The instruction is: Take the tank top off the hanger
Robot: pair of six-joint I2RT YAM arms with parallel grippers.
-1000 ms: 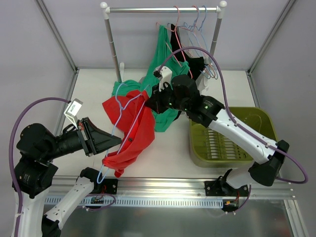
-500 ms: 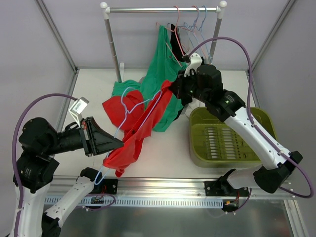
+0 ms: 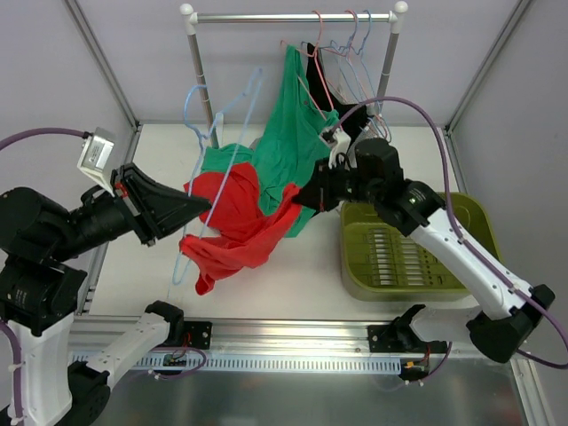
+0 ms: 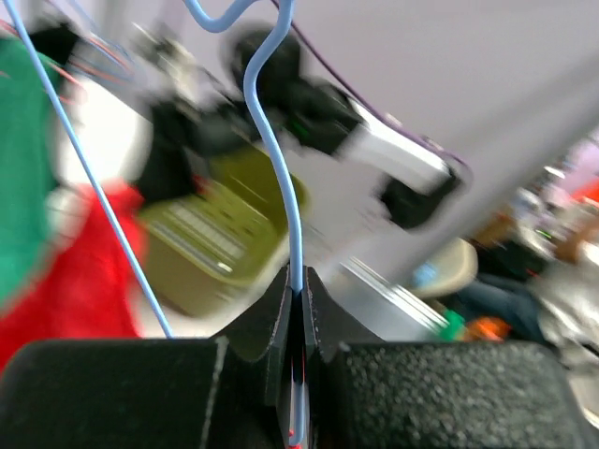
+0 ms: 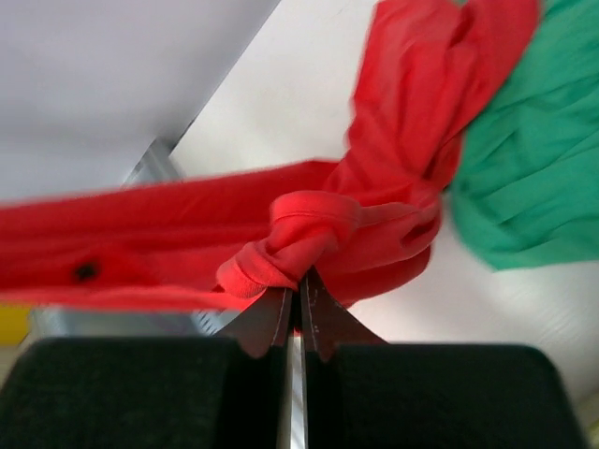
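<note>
Top external view: The left claw (image 3: pixel 202 205) is closed on the wire of the pale-blue hanger (image 3: pixel 238 108), which is lifted and tilted, its top end up by the rail (image 3: pixel 293 16). The hanger's lower end runs down along the left edge of the red tank top (image 3: pixel 240 222). We cannot tell whether the wire is threaded through the fabric there. The tank top is held up off the desk (image 3: pixel 293 275) by its right end, partly over the green top (image 3: pixel 293 133). The right claw (image 3: pixel 302 199) is closed on the tank top's right end, beside the green basket (image 3: pixel 470 209).

Left wrist view: The picture is blurred. The left claw (image 4: pixel 298 288) is fully closed, with the hanger (image 4: pixel 281 178) pinched between its fingers. The tank top (image 4: pixel 84 271) shows at lower left.

Right wrist view: The right claw (image 5: pixel 299 297) is shut on a knotted fold of the tank top (image 5: pixel 393 112). The fabric stretches away over the desk (image 5: pixel 290 84), next to the green top (image 5: pixel 524 168).
</note>
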